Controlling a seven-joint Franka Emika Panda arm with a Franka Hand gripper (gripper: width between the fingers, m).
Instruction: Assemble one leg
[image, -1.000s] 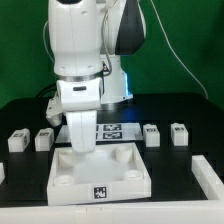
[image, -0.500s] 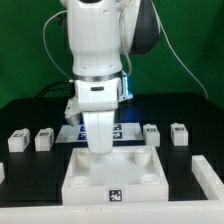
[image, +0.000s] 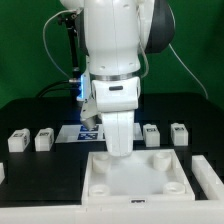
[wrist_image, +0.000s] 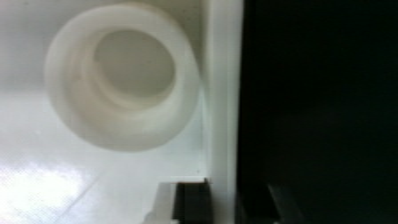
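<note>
Several legs, small white blocks with tags, stand in a row behind the plate: two at the exterior view's left (image: 17, 140) (image: 44, 139) and two at the right (image: 151, 134) (image: 179, 133). The large white square plate (image: 125, 180) with round corner sockets lies on the black table in front of them. My gripper (image: 120, 150) points down at the plate's far edge. In the wrist view its dark fingers (wrist_image: 192, 202) straddle the plate's edge (wrist_image: 221, 120), next to a round socket (wrist_image: 125, 85). The gripper (wrist_image: 240, 205) is shut on the plate. No leg is held.
The marker board (image: 88, 133) lies behind the plate, partly hidden by the arm. A white part (image: 207, 172) sits at the exterior view's right edge, close to the plate's corner. Another white bit (image: 2, 172) shows at the left edge.
The arm and the white plate have moved together toward the exterior view's right. The four legs have not moved.
</note>
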